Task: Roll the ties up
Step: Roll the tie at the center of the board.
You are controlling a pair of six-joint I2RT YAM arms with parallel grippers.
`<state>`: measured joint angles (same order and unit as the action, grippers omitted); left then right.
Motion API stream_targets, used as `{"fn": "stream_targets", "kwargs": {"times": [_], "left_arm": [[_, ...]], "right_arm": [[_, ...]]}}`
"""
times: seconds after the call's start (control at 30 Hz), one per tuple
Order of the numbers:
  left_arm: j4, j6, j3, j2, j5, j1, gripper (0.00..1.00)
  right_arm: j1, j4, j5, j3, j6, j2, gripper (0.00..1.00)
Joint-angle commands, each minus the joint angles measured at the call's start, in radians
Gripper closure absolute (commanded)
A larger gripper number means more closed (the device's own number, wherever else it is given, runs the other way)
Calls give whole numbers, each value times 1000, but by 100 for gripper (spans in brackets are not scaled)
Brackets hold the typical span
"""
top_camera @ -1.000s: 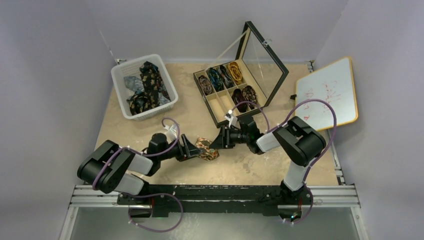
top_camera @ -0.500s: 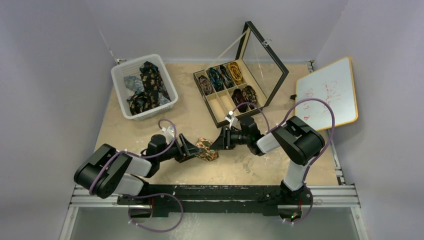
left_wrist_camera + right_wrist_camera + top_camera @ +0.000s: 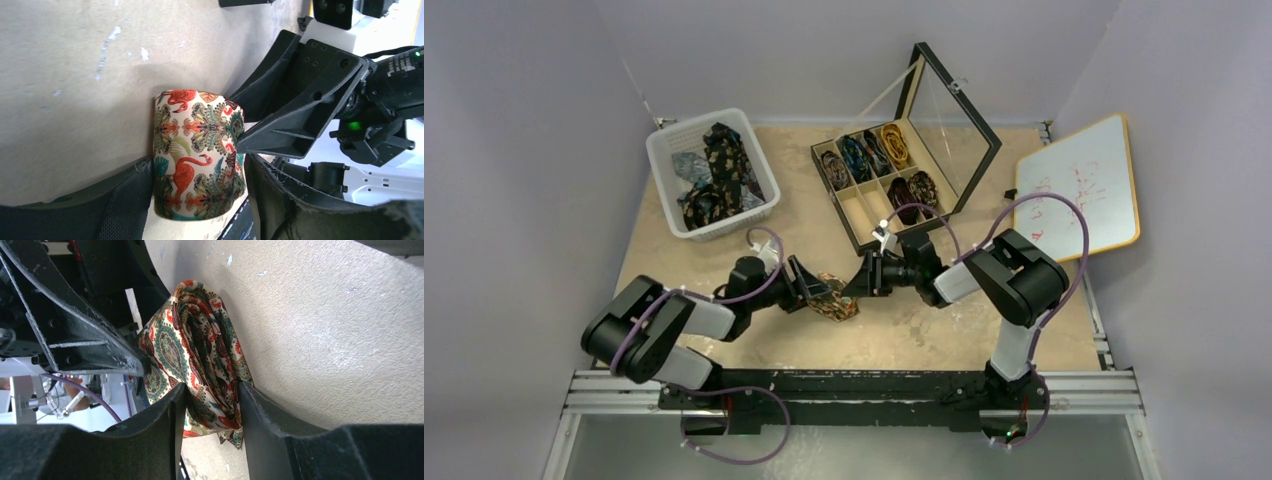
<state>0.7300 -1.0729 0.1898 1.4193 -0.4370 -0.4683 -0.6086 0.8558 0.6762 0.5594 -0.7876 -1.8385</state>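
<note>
A tan-orange floral tie (image 3: 834,297), wound into a small coil, lies on the table between my two grippers. My left gripper (image 3: 812,292) is open around its left side; in the left wrist view the coil (image 3: 198,152) fills the gap between my fingers. My right gripper (image 3: 856,287) is shut on the coil's right end; in the right wrist view the folded layers (image 3: 200,365) are pinched between my fingers. Several rolled ties (image 3: 864,155) sit in the compartments of the black box (image 3: 849,220). Loose dark ties (image 3: 716,170) lie in the white basket (image 3: 664,155).
The black box's glass lid (image 3: 959,110) stands open at the back. A whiteboard (image 3: 1079,185) leans at the right edge. The white basket sits at the back left.
My left gripper has shifted slightly away from me. The right gripper has barely moved.
</note>
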Motion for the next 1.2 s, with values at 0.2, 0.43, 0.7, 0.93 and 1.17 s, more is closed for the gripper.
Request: {"fn": "stream_targets", "kwargs": {"times": [0.2,0.43,0.7,0.93,1.17], "left_arm": [[388,-228,-101,222,73,-115,49],[397,-232,-77,234,87,-116,61],[481,-189,-91,207,73,-115,85],[410,-57,-74,93,6,-115,96],[182,83,-52,-147,-57,-105,100]], "right_arm": [[-10,-24,-61,-86,-18,-48,54],[-10,49,-4,-116,-33,-43,54],[-5,-10,53,-105,21,1,48],[31,-8,93,-93,24,90,32],[58,19,212,-71,91,229,2]]}}
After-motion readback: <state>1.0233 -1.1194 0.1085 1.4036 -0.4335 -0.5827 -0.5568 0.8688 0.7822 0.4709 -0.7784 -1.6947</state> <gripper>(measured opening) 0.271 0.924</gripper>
